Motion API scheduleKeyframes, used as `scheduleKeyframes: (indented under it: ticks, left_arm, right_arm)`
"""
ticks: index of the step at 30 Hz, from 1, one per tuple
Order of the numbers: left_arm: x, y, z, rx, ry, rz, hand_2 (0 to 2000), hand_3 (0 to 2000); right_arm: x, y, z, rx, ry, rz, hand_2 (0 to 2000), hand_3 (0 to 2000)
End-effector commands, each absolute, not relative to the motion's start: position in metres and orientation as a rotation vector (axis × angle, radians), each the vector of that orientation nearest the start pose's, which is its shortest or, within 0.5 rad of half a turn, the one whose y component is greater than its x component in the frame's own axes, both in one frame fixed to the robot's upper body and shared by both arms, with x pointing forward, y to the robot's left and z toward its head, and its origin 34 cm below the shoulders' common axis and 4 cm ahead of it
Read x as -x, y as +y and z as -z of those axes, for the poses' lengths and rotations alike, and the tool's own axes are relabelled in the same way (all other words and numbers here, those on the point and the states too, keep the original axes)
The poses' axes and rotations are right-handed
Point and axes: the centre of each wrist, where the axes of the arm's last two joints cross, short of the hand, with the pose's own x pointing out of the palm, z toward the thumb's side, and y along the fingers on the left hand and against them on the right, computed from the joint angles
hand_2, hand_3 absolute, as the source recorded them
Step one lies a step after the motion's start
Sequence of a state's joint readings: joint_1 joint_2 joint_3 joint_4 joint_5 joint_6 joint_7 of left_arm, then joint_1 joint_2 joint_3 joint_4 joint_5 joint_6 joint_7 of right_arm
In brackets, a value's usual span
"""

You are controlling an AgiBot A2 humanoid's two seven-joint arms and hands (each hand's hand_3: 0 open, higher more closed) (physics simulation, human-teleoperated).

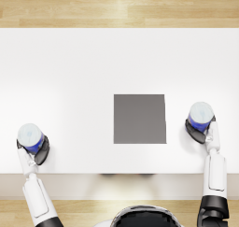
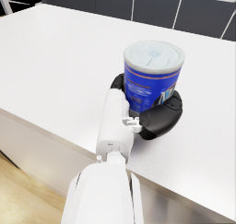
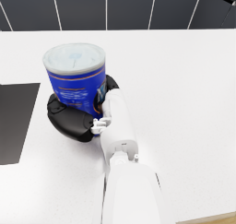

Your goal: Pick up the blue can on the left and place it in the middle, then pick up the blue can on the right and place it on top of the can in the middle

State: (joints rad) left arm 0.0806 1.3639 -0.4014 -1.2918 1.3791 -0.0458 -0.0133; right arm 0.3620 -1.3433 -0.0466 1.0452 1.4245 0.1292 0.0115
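Note:
The left blue can [image 1: 30,135] with a pale lid stands upright near the table's front left edge. My left hand [image 1: 39,150] wraps its dark fingers around the can's [image 2: 152,75] lower part, seen close in the left wrist view, where the left hand [image 2: 159,119] cups the base. The right blue can [image 1: 200,114] stands upright just right of a dark grey square mat [image 1: 140,118] in the middle. My right hand [image 1: 196,131] grips that can [image 3: 76,78] low down, with the right hand [image 3: 71,119] curled around its base.
The white table [image 1: 70,72] spreads wide behind both cans. Its front edge runs just beneath my hands. A corner of the grey mat [image 3: 14,121] shows beside the right can. Wooden floor lies beyond the table's far edge.

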Motion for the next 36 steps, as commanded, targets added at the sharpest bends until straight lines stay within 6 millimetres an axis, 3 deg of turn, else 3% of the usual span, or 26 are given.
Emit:
scheduleKeyframes:
  ticks: [1,3,6,12,17,22,28,29,30,32,33,34,36]
  left_arm:
    - [-0.220,0.326,-0.103,-0.001,-0.041,1.232,2000,1520]
    - [-0.224,0.299,-0.131,-0.097,-0.103,1.328,2000,1520]
    - [-0.235,0.260,-0.155,-0.178,-0.161,1.486,2000,1520]
    - [-0.269,0.199,-0.170,-0.197,-0.223,1.705,2000,1520]
    - [-0.294,0.162,-0.180,-0.183,-0.260,1.799,2000,1520]
    - [-0.315,0.132,-0.171,0.014,-0.318,1.887,2000,1520]
    - [-0.332,0.093,-0.147,0.134,-0.194,2.002,2000,1520]
    - [-0.334,0.093,-0.142,-0.037,0.020,2.124,2000,1520]
    - [-0.337,0.089,-0.139,0.123,-0.109,2.028,2000,1520]
    - [-0.340,0.085,-0.131,0.060,-0.208,2.003,2000,1520]
    - [-0.341,0.085,-0.125,-0.090,-0.099,2.098,2000,1520]
    - [-0.341,0.084,-0.124,-0.004,-0.231,2.017,2000,1520]
    - [-0.341,0.083,-0.117,-0.014,-0.248,2.007,2000,1520]
  right_arm:
    - [-0.305,-0.274,-0.112,0.027,0.037,-1.549,2000,1520]
    - [-0.299,-0.265,-0.137,0.121,-0.033,-1.580,2000,1520]
    - [-0.292,-0.251,-0.165,0.225,-0.112,-1.616,2000,1520]
    - [-0.283,-0.232,-0.201,0.355,-0.220,-1.670,2000,1520]
    - [-0.282,-0.223,-0.218,0.404,-0.274,-1.688,2000,1520]
    - [-0.280,-0.216,-0.229,0.436,-0.311,-1.702,2000,1520]
    - [-0.278,-0.203,-0.245,0.489,-0.367,-1.743,2000,1520]
    - [-0.278,-0.203,-0.247,0.494,-0.374,-1.741,2000,1520]
    - [-0.276,-0.202,-0.248,0.499,-0.379,-1.745,2000,1520]
    - [-0.274,-0.200,-0.247,0.499,-0.381,-1.752,2000,1520]
    - [-0.272,-0.198,-0.249,0.508,-0.389,-1.760,2000,1520]
    - [-0.271,-0.196,-0.252,0.518,-0.401,-1.764,2000,1520]
    - [-0.270,-0.191,-0.261,0.542,-0.430,-1.773,2000,1520]
